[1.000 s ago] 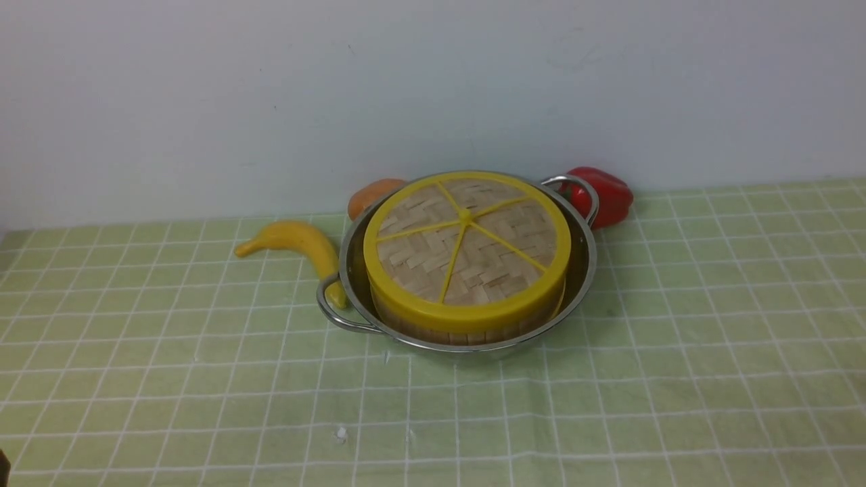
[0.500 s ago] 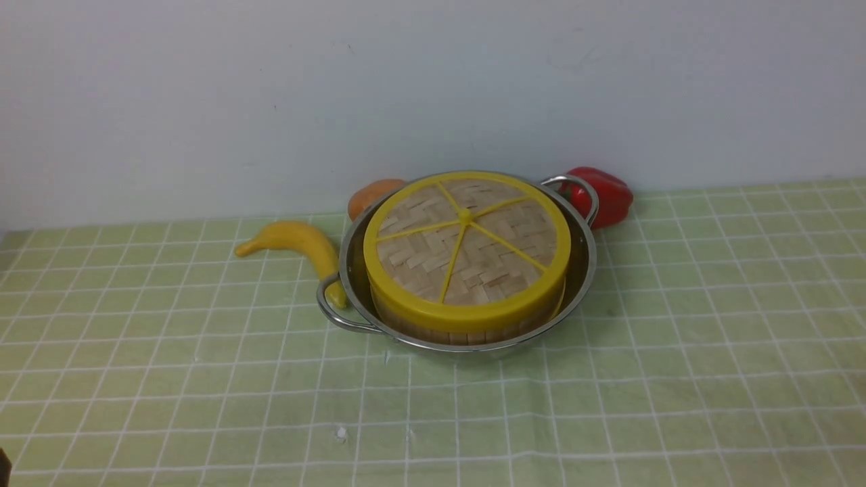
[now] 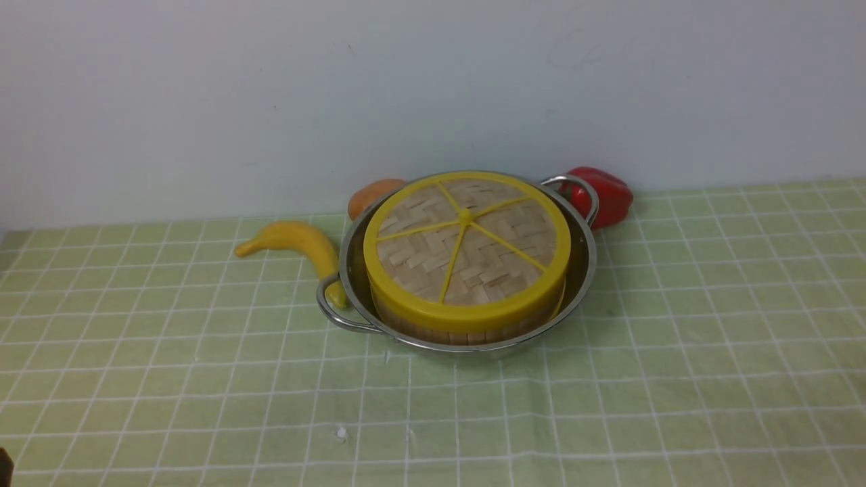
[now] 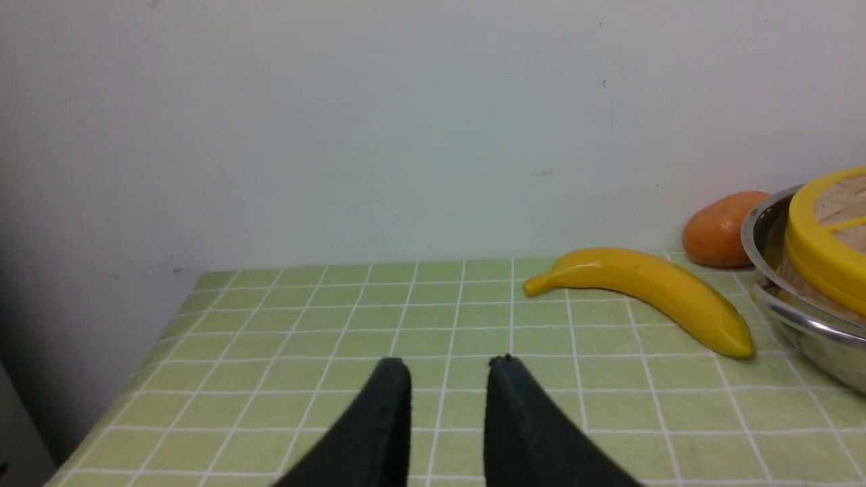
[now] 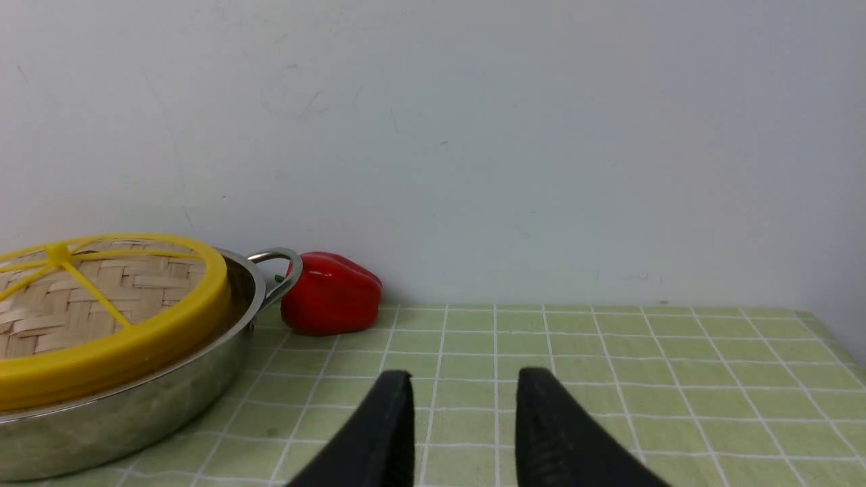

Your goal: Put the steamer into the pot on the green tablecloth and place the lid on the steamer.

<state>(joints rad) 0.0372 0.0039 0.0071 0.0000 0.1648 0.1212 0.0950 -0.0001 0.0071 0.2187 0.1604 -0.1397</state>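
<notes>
The steamer (image 3: 467,333) stands inside the pot (image 3: 583,270) on the green tablecloth (image 3: 609,406), and only its wooden wall shows. The lid (image 3: 467,247) lies flat on top of the steamer and hides its contents. Neither gripper shows in the front view. In the left wrist view my left gripper (image 4: 448,362) is open and empty over the cloth, well away from the pot (image 4: 798,325). In the right wrist view my right gripper (image 5: 463,375) is open and empty, on the pot's (image 5: 135,406) other side, with the lid (image 5: 101,304) in sight.
A yellow banana (image 3: 298,243) lies against the pot's left handle, and an orange fruit (image 3: 369,195) sits behind it. A red pepper (image 3: 609,193) sits behind the right handle. A white wall stands close behind. The cloth's left edge shows in the left wrist view.
</notes>
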